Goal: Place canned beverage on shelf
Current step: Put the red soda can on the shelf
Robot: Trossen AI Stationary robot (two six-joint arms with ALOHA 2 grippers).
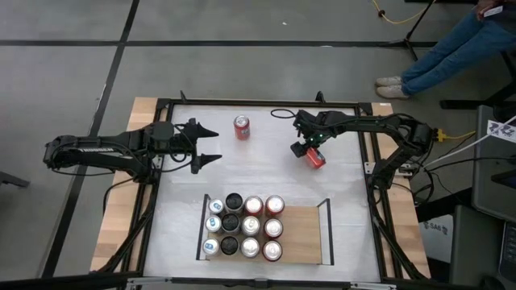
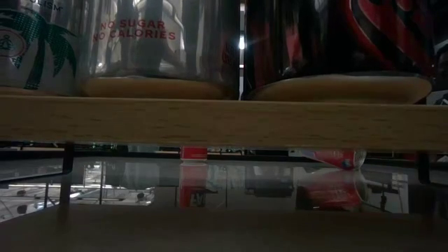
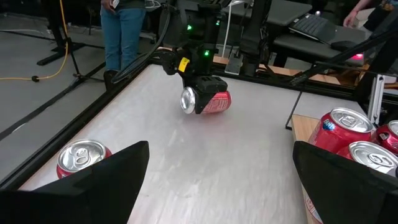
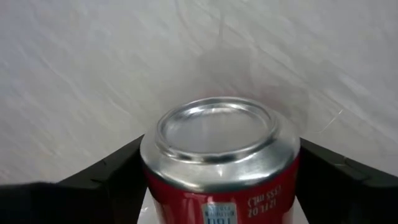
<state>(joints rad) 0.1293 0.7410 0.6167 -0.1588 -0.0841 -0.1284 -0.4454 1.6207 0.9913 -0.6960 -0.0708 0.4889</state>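
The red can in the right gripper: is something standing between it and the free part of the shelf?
Nothing visible does. The red can lies sideways in the right gripper; bare tabletop separates it from the shelf.

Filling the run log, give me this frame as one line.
right end effector: around tipped red can on tabletop | left end effector: open, empty, waiting | upright red can: untouched | shelf: twelve cans, right part bare

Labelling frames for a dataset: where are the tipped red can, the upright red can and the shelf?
tipped red can [image 1: 315, 159], high view, its red side.
upright red can [image 1: 242, 126], high view, its top.
shelf [image 1: 305, 235], high view, bare wood panel.
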